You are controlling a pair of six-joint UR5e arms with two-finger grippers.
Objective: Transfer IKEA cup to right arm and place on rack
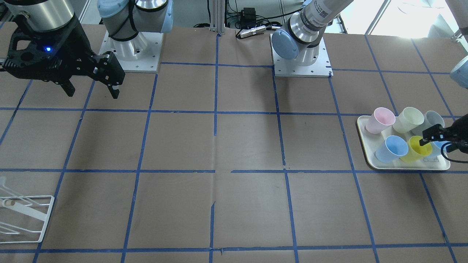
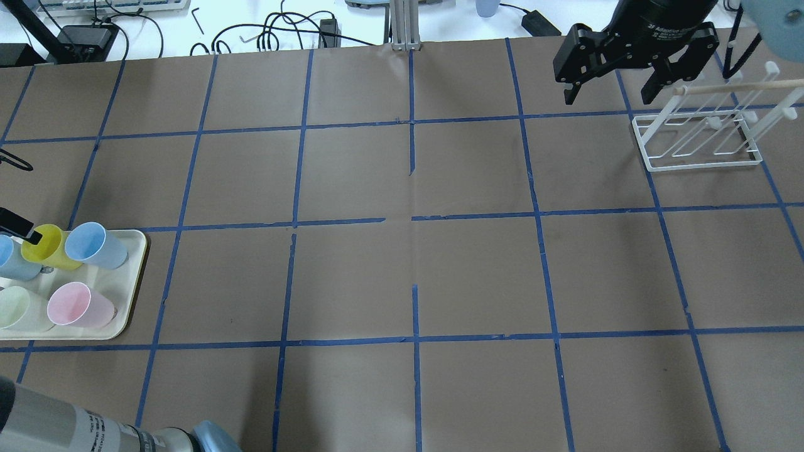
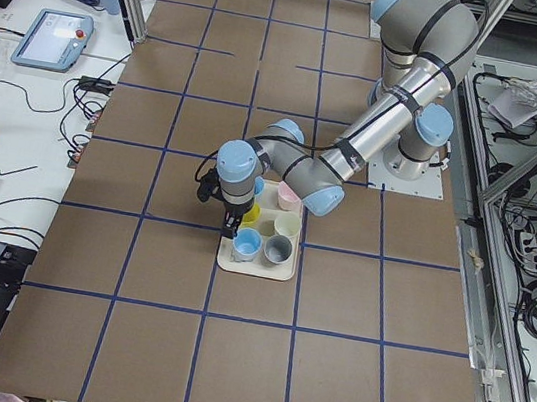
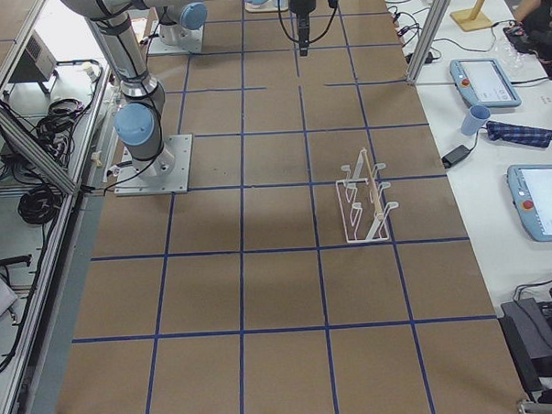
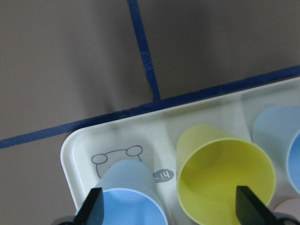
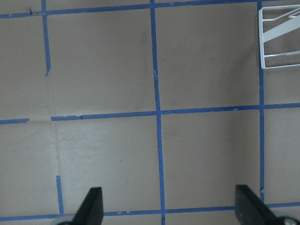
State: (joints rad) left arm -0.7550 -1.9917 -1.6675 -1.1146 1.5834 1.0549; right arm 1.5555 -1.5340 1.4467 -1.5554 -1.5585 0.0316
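The yellow IKEA cup [image 5: 225, 173] stands upright on the cream tray [image 5: 75, 154], among other cups; it also shows in the front view [image 1: 415, 148] and the overhead view [image 2: 47, 247]. My left gripper [image 5: 168, 208] is open just above the tray. One finger is over a blue cup [image 5: 133, 192] and the other is over the yellow cup's mouth, touching nothing. My right gripper [image 1: 93, 87] is open and empty, held high above the table near the white wire rack [image 2: 703, 135]. The rack also shows in the right wrist view [image 6: 281, 42].
The tray [image 1: 369, 160] also holds a pink cup [image 1: 380, 120], a pale cream cup [image 1: 407, 119], a grey cup [image 1: 433, 118] and blue cups [image 1: 391, 149]. The rack [image 1: 22, 215] stands near the table's far edge. Brown paper with blue tape lines covers the table.
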